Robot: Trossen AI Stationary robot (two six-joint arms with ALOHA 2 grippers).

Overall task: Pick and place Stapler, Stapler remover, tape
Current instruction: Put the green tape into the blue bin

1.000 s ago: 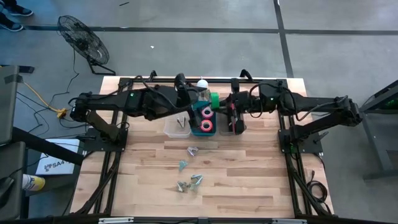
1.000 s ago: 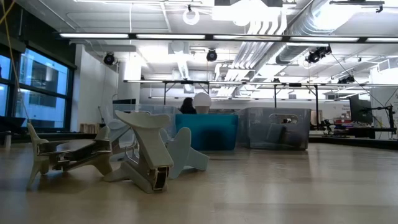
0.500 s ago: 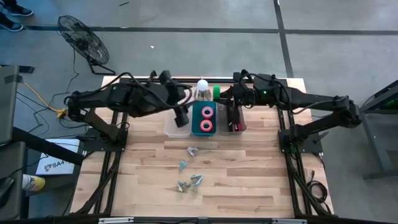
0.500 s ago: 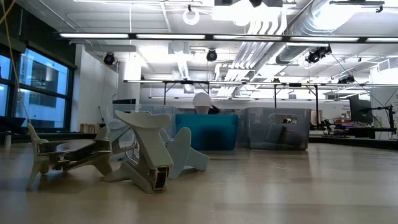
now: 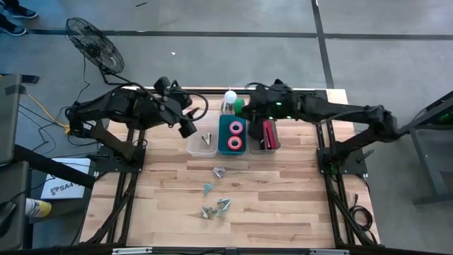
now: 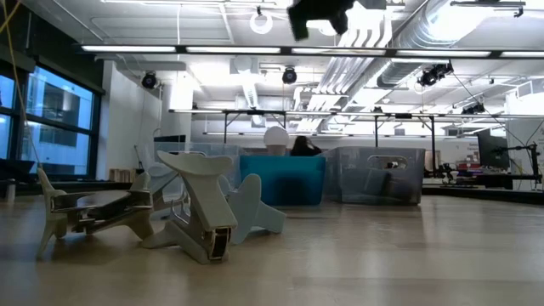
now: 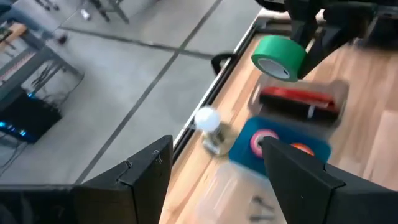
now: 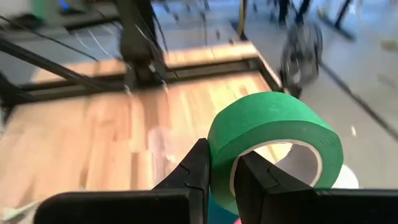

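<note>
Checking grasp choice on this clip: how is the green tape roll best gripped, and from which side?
Across its wall, one finger inside the hollow core and one outside, coming in over the roll's edge. The right gripper already pinches the green tape roll that way, which suits a thin, rigid ring.

Red stapler (image 5: 267, 134) with dark parts: lying lengthwise inside the clear bin (image 5: 272, 146) at the right of the row. Two tape rolls, pink (image 5: 236, 127) and red (image 5: 235, 142), pale-centred: lying flat in the blue bin (image 5: 221, 136) beside it. Green tape roll (image 8: 277, 146): on edge, raised above the table's far edge, clamped by the right gripper (image 8: 219, 178). Silvery staple removers (image 5: 216, 191): scattered on the bare tabletop nearer the front; one (image 5: 207, 139) in the clear left bin (image 5: 192, 149).
</note>
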